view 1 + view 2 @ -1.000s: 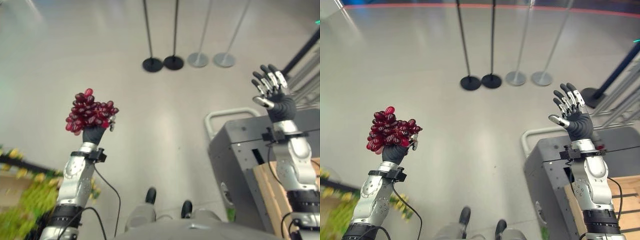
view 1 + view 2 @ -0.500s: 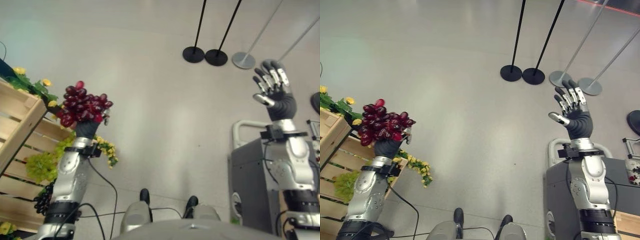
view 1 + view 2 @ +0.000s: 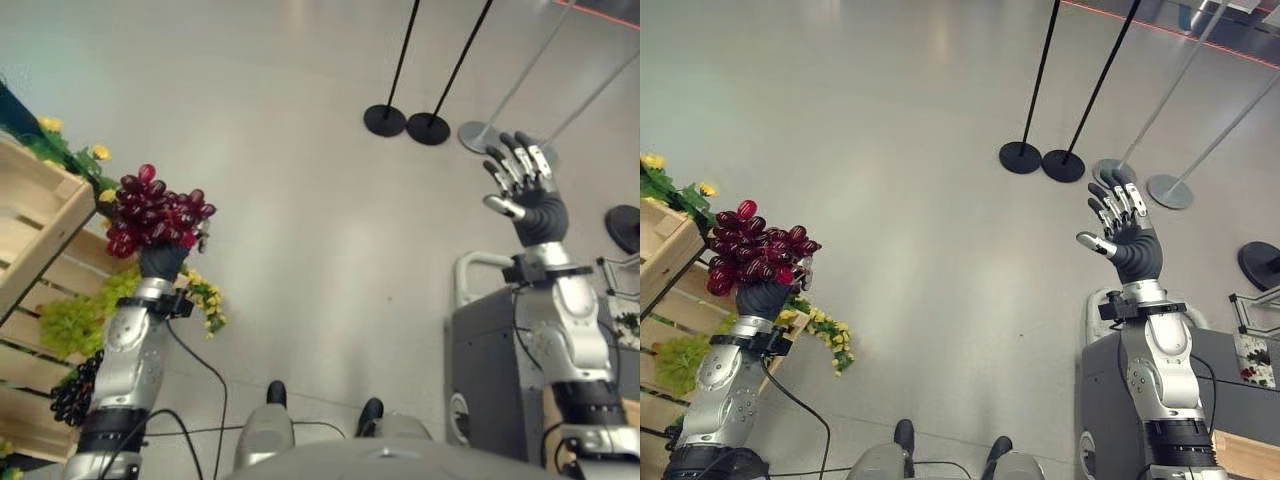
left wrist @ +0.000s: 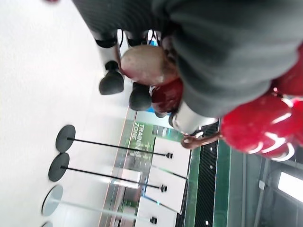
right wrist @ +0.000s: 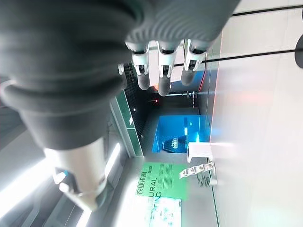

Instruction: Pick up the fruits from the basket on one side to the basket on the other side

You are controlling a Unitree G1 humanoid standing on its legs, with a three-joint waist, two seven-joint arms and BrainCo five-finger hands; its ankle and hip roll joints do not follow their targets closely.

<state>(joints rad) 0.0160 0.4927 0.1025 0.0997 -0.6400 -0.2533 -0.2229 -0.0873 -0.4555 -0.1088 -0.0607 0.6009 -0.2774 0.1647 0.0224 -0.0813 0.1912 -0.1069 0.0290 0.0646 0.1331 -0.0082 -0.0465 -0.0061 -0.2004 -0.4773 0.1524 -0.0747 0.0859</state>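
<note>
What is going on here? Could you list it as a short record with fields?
left hand: raised, fingers curled round grapes
grapes: red bunch, held up above the floor
right hand: raised, fingers straight, holding nothing
crate: wooden, on the robot's left, with yellow flowers beside it
cart: grey, on the robot's right
posts: stand on the floor ahead

Your left arm is raised on the left, forearm about level, and your left hand point(image 3: 762, 297) has its fingers curled round a bunch of red grapes point(image 3: 752, 249) held above the wrist. Your right arm is raised too, right hand point(image 3: 1124, 238) up with its fingers straight and spread, holding nothing.
</note>
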